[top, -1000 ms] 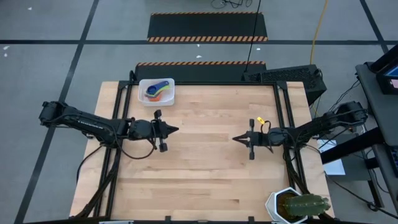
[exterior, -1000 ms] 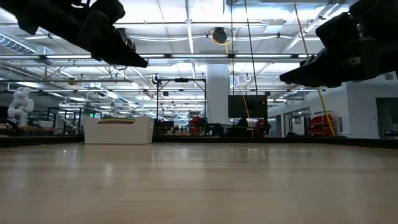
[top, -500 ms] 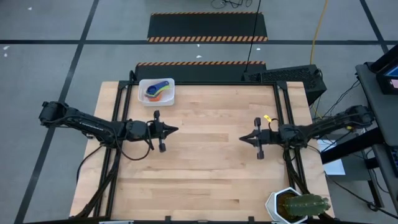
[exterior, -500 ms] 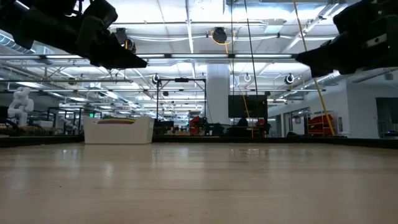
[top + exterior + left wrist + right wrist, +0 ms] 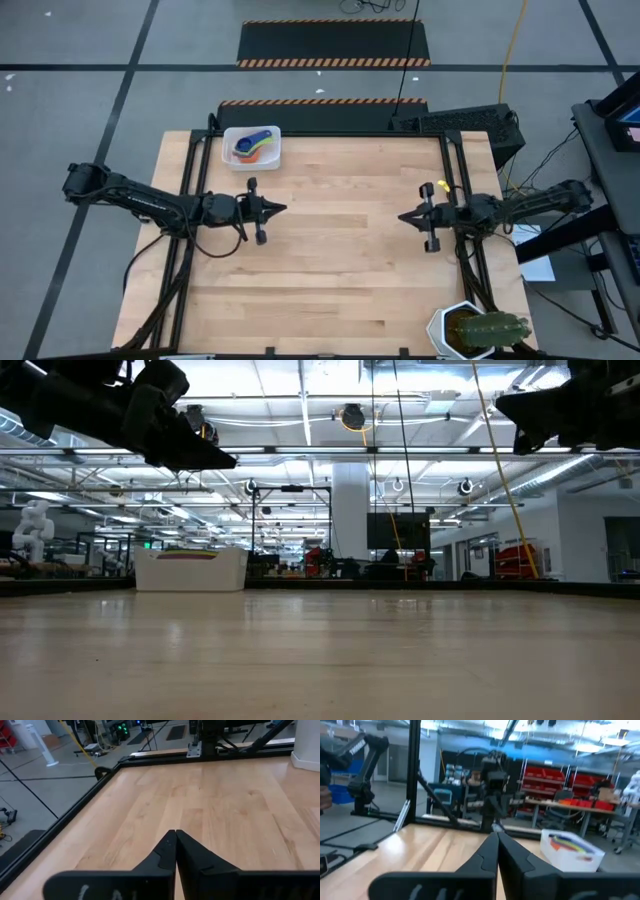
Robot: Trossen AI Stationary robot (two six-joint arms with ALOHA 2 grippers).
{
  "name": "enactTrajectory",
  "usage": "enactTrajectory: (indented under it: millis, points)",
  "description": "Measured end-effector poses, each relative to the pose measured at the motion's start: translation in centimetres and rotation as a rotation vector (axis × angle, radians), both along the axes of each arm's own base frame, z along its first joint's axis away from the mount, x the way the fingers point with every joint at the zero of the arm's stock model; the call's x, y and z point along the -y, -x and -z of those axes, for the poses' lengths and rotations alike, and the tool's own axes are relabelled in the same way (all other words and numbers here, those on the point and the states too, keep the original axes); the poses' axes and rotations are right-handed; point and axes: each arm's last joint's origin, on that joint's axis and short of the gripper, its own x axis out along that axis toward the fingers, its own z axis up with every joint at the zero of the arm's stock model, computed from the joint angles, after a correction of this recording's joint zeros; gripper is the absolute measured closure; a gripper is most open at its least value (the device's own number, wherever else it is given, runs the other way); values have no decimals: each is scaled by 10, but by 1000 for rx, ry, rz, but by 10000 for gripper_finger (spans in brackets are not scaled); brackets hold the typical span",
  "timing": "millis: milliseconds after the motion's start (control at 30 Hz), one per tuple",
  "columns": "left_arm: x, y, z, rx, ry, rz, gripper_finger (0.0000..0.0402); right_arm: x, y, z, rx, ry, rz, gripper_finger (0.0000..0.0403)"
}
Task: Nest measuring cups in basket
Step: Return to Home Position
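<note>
The white basket [image 5: 251, 147] stands at the table's far left corner and holds the measuring cups [image 5: 256, 146], with blue, orange, yellow and green showing. In the low view the basket [image 5: 191, 569] sits far off; in the right wrist view the basket [image 5: 571, 851] shows its coloured cups [image 5: 569, 841]. My left gripper [image 5: 284, 209] hovers shut over the table's left middle, and its tips [image 5: 175, 833] meet. My right gripper [image 5: 401, 217] hovers shut over the right side and holds nothing [image 5: 496, 834].
A white hexagonal pot with a cactus [image 5: 477, 330] stands at the table's near right corner. Bare wood lies between the two grippers. Black frame rails [image 5: 460, 180] run along the table's left and right sides.
My right gripper has drawn back toward the table's right edge and risen, as the low view shows it moving up and away. My left gripper has kept still. The basket and cups have not moved.
</note>
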Motion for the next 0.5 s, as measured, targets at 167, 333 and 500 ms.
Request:
enactTrajectory:
  millis: [167,333,500]
  points:
    - [0,0,0,-1,0,0,377,2,9,-3,30,24,13,403]
    - [1,0,1,-6,42,-6,376,8,17,-2,32,9,78,403]
    - [7,1,-2,35,87,14,376,12,22,2,11,-18,100,403]
